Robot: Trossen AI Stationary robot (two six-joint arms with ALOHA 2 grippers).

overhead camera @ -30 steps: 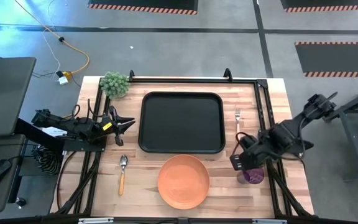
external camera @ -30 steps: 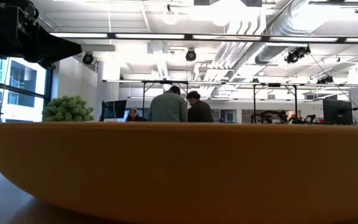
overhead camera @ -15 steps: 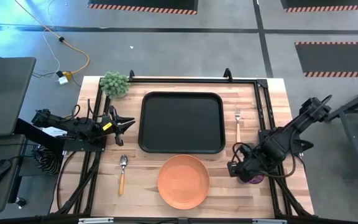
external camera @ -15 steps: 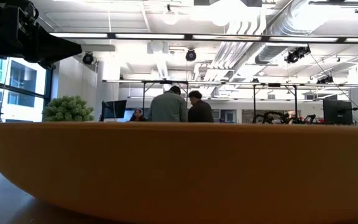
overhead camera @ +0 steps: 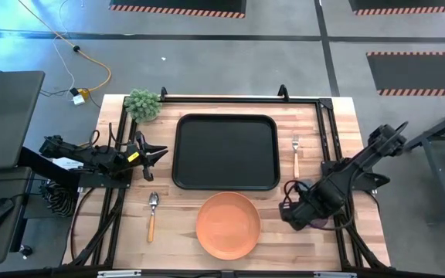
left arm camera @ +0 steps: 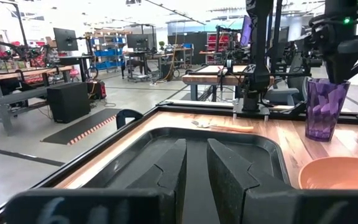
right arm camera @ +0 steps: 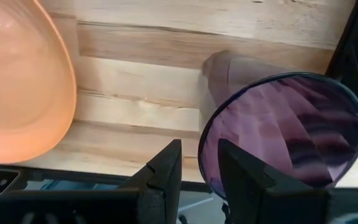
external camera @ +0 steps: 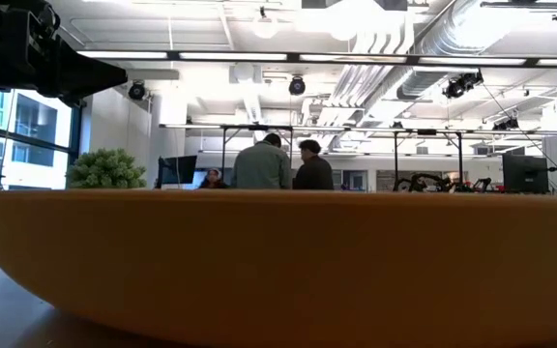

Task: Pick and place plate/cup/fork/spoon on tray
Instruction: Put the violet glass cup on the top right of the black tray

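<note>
The cup (right arm camera: pixel 278 134), upright on the surface right of the plate (overhead camera: pixel 228 225), is judged light, thin-walled and slick, best pinched at its rim, which the right tool (right arm camera: pixel 197 165) straddles, part-open, nothing gripped.

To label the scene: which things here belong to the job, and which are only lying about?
Job: tray, plate, cup, fork, spoon.
Lying about: small green plant at the table's far left corner.
</note>
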